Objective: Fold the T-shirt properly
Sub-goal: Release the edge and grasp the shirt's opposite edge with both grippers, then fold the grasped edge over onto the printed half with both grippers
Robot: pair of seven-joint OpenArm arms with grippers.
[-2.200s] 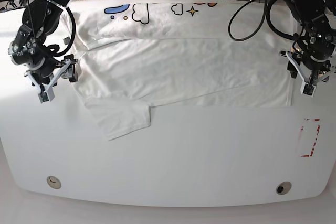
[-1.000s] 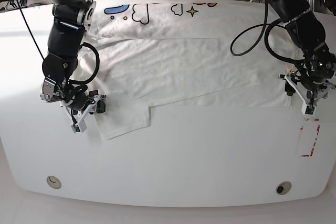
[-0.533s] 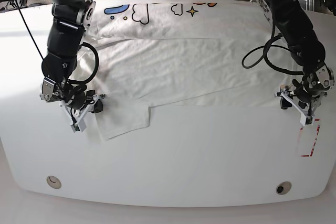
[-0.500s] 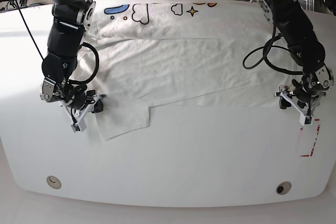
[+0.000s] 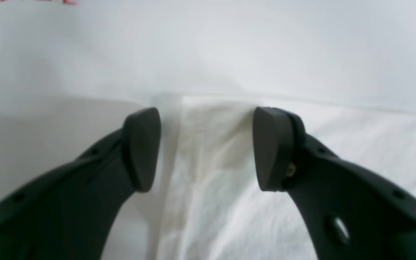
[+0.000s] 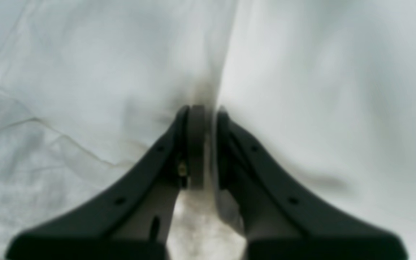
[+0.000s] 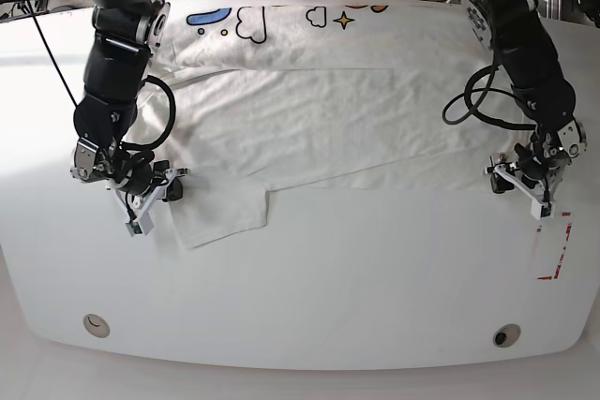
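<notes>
L gripper (image 5: 206,148) agape astride T-shirt (image 5: 265,216) corner; R gripper (image 6: 208,144) prob. pinching sleeve edge.

The white cotton-looking T-shirt (image 7: 328,124) is soft matt cloth, finely creased all over with a visible weave up close, and the cartoon print along its far edge looks flat and dull rather than shiny. Under it the smooth white table (image 7: 375,278) has a faint satin sheen, way slicker than the fabric. The left gripper (image 5: 208,148) and the right gripper (image 6: 202,144) are both matt black moulded plastic, with smooth dull pads.
</notes>
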